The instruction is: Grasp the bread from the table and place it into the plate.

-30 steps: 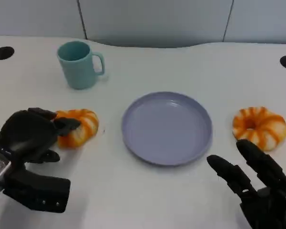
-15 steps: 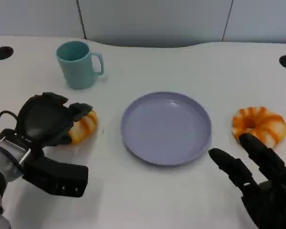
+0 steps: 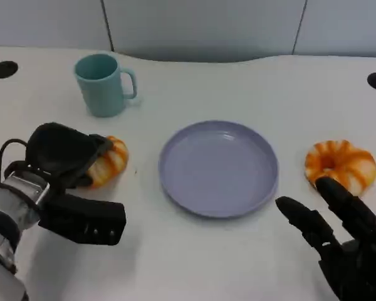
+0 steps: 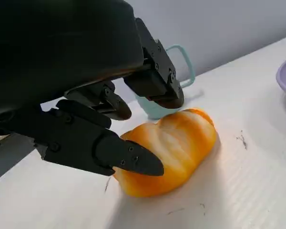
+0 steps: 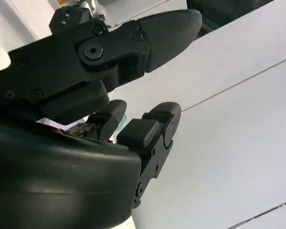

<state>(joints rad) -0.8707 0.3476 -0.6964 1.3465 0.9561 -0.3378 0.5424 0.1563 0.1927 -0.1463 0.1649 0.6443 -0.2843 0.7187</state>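
— On the table left of the plate (image 3: 219,168), the left hand (image 3: 61,154) cups the bread (image 3: 108,162), not lifted
— Wrist view: fingers (image 4: 128,159) touch the crust; close evenly first. Right hand (image 3: 341,241) open, idle

The plate (image 3: 219,168) is seen as smooth, faintly glossy plastic. The counter (image 3: 238,88) is finished matt white, and the bread (image 4: 171,148) is matt and soft-looking.
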